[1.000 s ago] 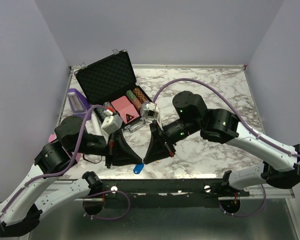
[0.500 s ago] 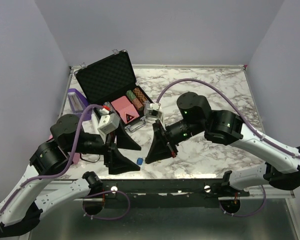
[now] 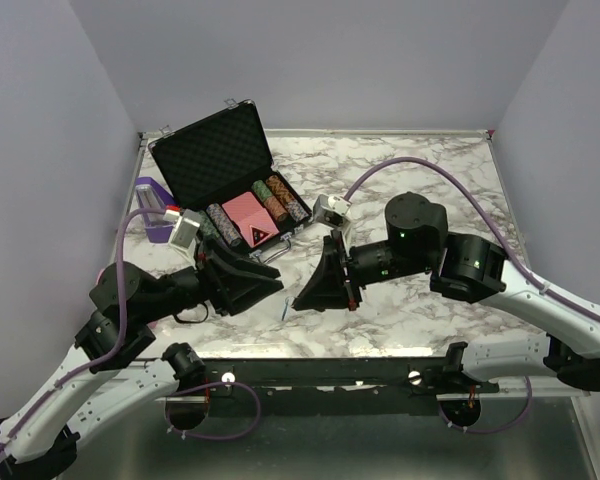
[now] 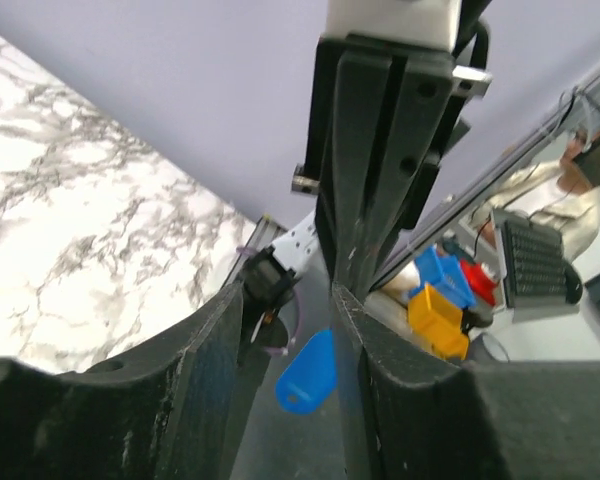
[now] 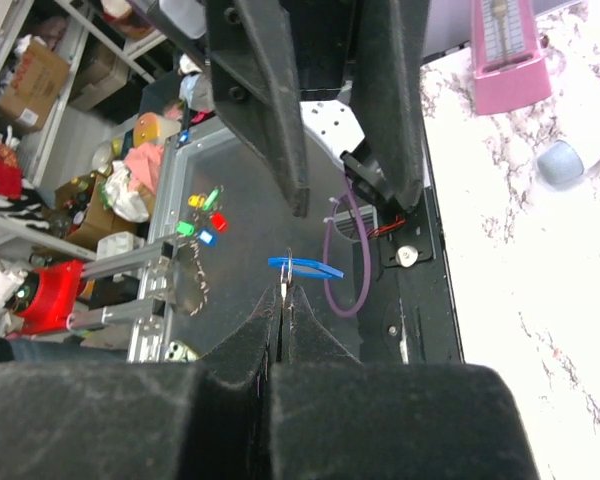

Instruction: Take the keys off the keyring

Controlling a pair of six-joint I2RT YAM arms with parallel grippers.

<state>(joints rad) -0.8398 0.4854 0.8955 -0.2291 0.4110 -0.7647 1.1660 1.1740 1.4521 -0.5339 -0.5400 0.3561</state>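
My right gripper [image 5: 283,292] is shut on the thin metal keyring [image 5: 289,268], which carries the blue tag [image 5: 315,267] edge-on just past its tips. In the top view it [image 3: 298,302] points left over the marble table, with a small silvery bit [image 3: 283,311] hanging at its tips. I cannot make out a separate key. My left gripper [image 3: 270,290] faces it from the left, open and empty. In the left wrist view the blue tag [image 4: 308,372] hangs beyond the gap between my open left fingers [image 4: 230,340], not touching them.
An open black case [image 3: 215,155] with poker chips and a red card deck [image 3: 250,218] stands at the back left. A purple object [image 3: 152,198] lies left of it. A pink metronome [image 5: 510,50] and a grey cylinder [image 5: 560,165] are on the marble table [image 3: 420,170].
My left gripper opened, let go of the tag and moved toward the back of the table. My right gripper moved slightly toward the back, still holding the ring with the tag.
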